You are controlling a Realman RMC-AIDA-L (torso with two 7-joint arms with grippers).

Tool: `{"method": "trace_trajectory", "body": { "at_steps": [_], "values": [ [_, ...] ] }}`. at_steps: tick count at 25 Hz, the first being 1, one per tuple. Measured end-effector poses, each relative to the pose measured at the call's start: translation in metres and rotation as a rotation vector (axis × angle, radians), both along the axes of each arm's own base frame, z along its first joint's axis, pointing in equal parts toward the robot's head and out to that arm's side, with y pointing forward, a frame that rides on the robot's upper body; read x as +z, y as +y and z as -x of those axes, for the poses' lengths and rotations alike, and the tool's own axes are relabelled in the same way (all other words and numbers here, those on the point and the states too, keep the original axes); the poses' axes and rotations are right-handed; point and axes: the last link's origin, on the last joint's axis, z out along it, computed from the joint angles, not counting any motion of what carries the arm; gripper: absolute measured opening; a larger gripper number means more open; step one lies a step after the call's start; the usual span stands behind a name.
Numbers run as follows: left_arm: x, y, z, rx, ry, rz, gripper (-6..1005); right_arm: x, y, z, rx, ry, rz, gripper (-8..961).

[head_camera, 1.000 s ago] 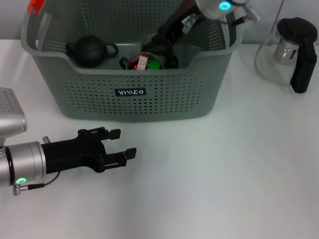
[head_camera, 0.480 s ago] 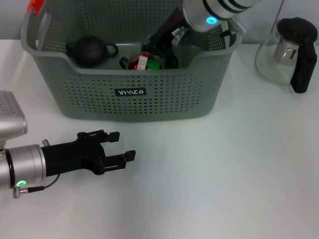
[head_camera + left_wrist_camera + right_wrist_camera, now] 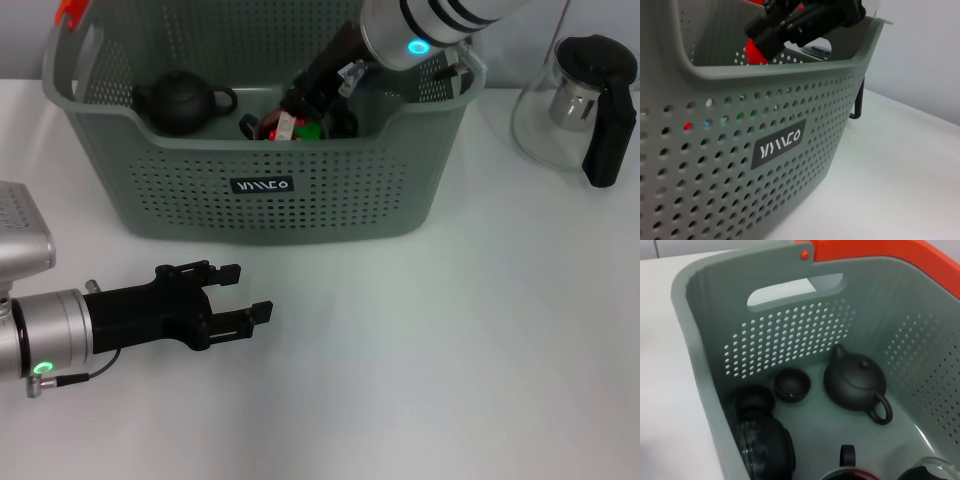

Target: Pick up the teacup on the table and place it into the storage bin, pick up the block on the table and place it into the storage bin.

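The storage bin [image 3: 262, 215] stands at the back of the white table, its black label [image 3: 778, 144] facing me. A red and green block [image 3: 290, 128] shows inside it, just under my right gripper [image 3: 305, 100], which reaches down into the bin; whether it holds the block is hidden. On the bin floor a small dark teacup [image 3: 792, 385] sits beside a black teapot [image 3: 855, 382]. My left gripper [image 3: 245, 292] rests low over the table in front of the bin, open and holding nothing.
A glass pitcher [image 3: 575, 105] with a black handle stands to the right of the bin. More dark cups and a glass jar [image 3: 765, 440] lie inside the bin. The bin's orange handle [image 3: 875, 247] runs along its far rim.
My right arm has swung left and lower into the bin. The block and the left gripper have hardly moved.
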Motion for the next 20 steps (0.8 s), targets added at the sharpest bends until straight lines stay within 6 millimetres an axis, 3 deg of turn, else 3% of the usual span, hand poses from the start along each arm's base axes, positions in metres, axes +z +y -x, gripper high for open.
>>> {"method": "trace_trajectory", "body": {
  "at_steps": [4, 8, 11, 14, 17, 20],
  "values": [
    [0.000, 0.000, 0.000, 0.001, -0.001, -0.001, 730, 0.000, 0.000, 0.001, 0.004, 0.000, -0.007, 284],
    [0.001, 0.000, 0.001, 0.004, -0.002, -0.004, 729, 0.008, -0.002, 0.008, 0.017, 0.035, -0.005, 437],
    [0.002, 0.001, 0.001, 0.004, -0.002, -0.009, 729, 0.030, -0.016, 0.018, 0.054, 0.137, 0.025, 479],
    [0.003, 0.002, 0.000, 0.004, -0.003, -0.015, 728, 0.072, -0.042, 0.020, 0.125, 0.277, 0.022, 485],
    [0.004, 0.007, -0.001, 0.005, 0.002, -0.028, 727, 0.120, -0.076, -0.004, 0.213, 0.431, -0.007, 484],
    [0.009, 0.015, -0.003, 0.023, -0.018, -0.067, 727, 0.140, -0.105, -0.044, 0.303, 0.504, 0.029, 479]
  ]
}}
